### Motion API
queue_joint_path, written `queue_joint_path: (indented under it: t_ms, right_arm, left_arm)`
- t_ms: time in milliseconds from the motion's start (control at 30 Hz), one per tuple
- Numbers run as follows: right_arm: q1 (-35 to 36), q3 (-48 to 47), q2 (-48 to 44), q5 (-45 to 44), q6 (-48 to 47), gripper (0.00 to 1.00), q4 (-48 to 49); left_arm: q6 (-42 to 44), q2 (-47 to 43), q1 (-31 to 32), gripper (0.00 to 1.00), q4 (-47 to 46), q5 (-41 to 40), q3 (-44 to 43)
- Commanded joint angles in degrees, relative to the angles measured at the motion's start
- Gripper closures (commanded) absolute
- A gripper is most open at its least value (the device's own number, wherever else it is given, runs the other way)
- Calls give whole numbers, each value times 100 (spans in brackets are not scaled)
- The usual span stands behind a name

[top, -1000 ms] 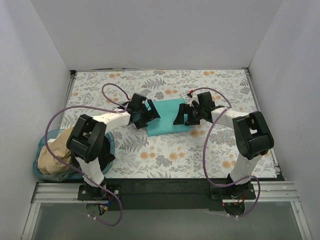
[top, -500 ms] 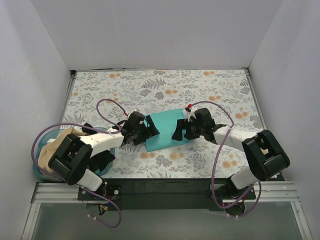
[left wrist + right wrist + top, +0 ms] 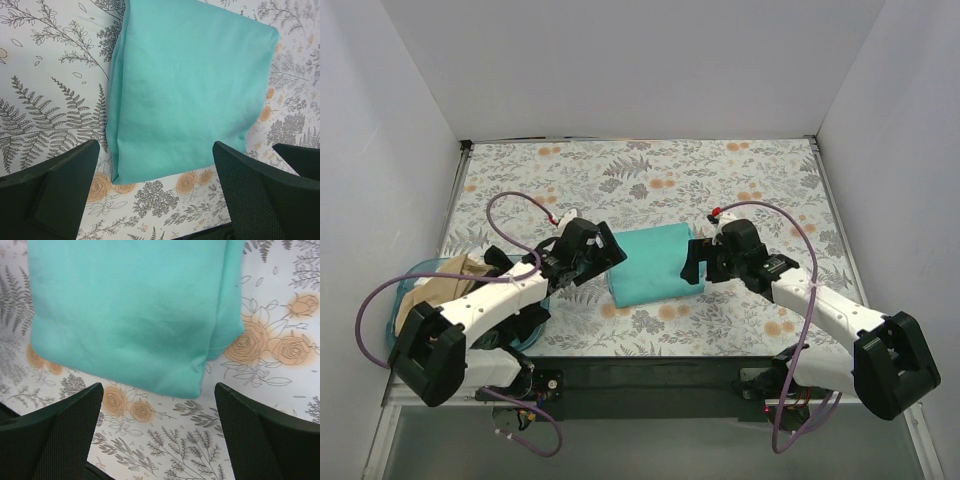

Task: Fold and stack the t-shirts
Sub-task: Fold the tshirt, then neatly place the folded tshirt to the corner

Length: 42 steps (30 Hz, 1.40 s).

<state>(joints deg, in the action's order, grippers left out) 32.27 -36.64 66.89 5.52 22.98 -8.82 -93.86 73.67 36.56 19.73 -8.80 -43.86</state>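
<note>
Teal t-shirt (image 3: 650, 268) shifted nearer | left end effector (image 3: 607, 252) wide, empty | right end effector (image 3: 692, 266) wide, empty

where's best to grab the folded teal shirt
By its two short ends, each claw sliding in low from its own side. The teal shirt lies flat and folded between the open left claw and right claw; a one-end lift may unfold it.

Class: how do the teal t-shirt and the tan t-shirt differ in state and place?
The teal t-shirt is folded into a neat rectangle; the tan t-shirt is crumpled. The teal one lies on the table; the tan one sits in the blue basket at the left. Both are plain cloth.
</note>
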Motion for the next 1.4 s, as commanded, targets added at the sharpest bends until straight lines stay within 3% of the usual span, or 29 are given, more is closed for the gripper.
queue_joint_path:
  t_ms: [0, 267, 500, 667, 767, 800, 867, 900, 1000, 1367]
  right_arm:
    - [7, -448, 200, -534, -461, 2, -393]
    - [16, -1362, 1676, -1149, -900, 10, -472]
    - [16, -2004, 2855, -1264, -980, 36, -419]
    - [86, -1794, 3216, -948, -866, 43, -226]
    - [139, -1654, 3251, -894, -787, 57, -112]
    - [148, -1644, 3277, -929, -734, 68, -111]
    - [139, -1670, 3348, -1096, -629, 77, -111]
    - [130, -1688, 3374, -1175, -576, 86, -120]
    - [69, -1872, 3506, -1482, -435, 99, -155]
    - [-1266, -3541, 4200, -2318, -1427, 99, -454]
  left_arm:
    - [-88, -440, -8, 3, 453, -184, 105]
    - [-132, -1179, 1, 3, 927, -588, 527]
    - [-97, -1557, 1, 3, 673, -614, 940]
    - [-97, -1592, -8, 3, 638, -746, 1028]
    - [-132, -1584, -8, 3, 638, -729, 1063]
    - [-141, -1610, 1, 3, 629, -720, 1081]
    - [-158, -1715, 1, 3, 611, -720, 1125]
    - [-158, -1759, -8, 3, 594, -729, 1151]
    - [-176, -1926, 1, 3, 594, -843, 1230]
    - [-264, -2102, 1, 2, 673, -1159, 1283]
